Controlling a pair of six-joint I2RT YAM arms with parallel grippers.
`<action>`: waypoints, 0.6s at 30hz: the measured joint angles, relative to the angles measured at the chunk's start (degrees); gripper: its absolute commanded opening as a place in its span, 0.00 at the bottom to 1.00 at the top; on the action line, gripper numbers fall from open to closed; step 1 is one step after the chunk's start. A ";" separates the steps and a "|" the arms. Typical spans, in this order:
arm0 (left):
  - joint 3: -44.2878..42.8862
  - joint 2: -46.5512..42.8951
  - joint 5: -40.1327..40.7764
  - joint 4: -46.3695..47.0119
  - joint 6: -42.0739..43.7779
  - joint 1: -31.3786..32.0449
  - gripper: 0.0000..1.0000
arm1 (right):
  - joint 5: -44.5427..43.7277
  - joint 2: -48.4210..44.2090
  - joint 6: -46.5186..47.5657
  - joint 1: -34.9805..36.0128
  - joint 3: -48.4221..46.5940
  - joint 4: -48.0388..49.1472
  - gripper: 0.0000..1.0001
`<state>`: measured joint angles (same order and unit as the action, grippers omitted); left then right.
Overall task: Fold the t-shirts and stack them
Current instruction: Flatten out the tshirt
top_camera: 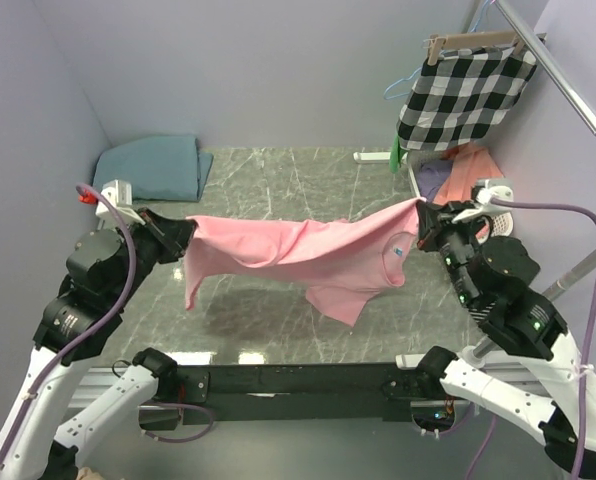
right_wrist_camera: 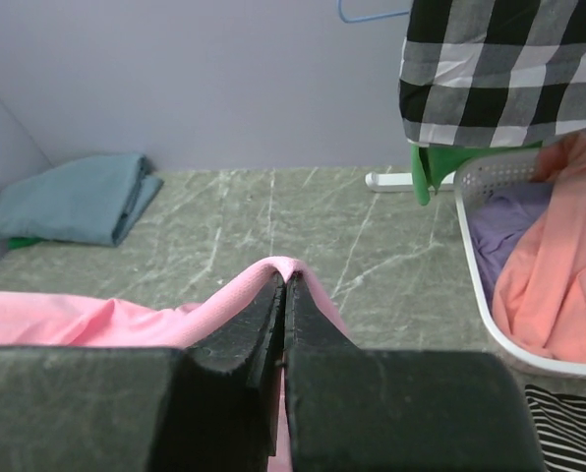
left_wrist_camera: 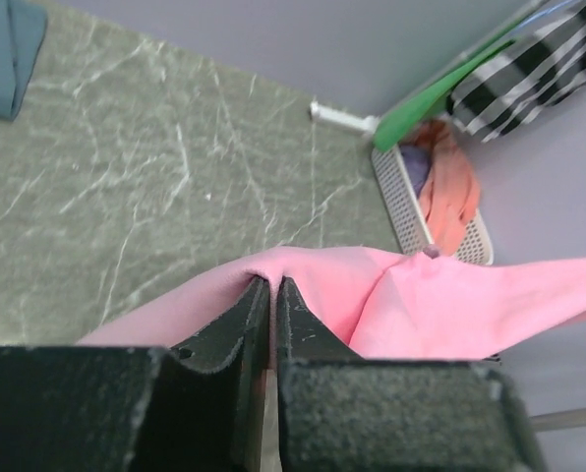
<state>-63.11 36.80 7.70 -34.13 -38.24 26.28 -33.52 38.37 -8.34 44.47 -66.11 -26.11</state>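
Observation:
The light pink t-shirt hangs stretched in the air between my two grippers, above the marble table, its lower edge drooping toward the front. My left gripper is shut on its left end; in the left wrist view the pink cloth wraps over the closed fingertips. My right gripper is shut on its right end; the pink cloth drapes over that gripper too. The dusty teal t-shirt lies folded at the back left corner and shows in the right wrist view.
A white basket with orange and purple clothes stands at the back right. A black-and-white checked cloth hangs from a rack above it. A blue hanger hangs beside it. Grey walls close in left and back.

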 measured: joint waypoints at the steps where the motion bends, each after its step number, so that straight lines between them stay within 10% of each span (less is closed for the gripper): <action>1: 0.28 -0.09 -0.02 -0.59 -0.02 0.00 0.11 | -0.07 0.66 0.48 0.00 0.02 0.22 0.05; 13: 12.00 20.09 0.17 8.96 -0.13 -5.18 0.04 | -0.81 36.17 4.79 -7.74 -4.61 10.05 0.00; 16: 12.50 30.75 -2.99 13.99 0.07 -13.70 0.15 | 1.05 48.33 4.55 -12.24 -9.27 9.81 0.00; 18: 9.35 39.36 -3.48 15.41 0.33 -18.47 0.62 | 1.55 56.76 4.83 -14.45 -15.47 9.68 0.04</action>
<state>-53.76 76.16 4.23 -18.72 -37.91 7.81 -31.97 95.13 -3.51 30.02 -81.58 -16.43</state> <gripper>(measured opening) 0.133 0.010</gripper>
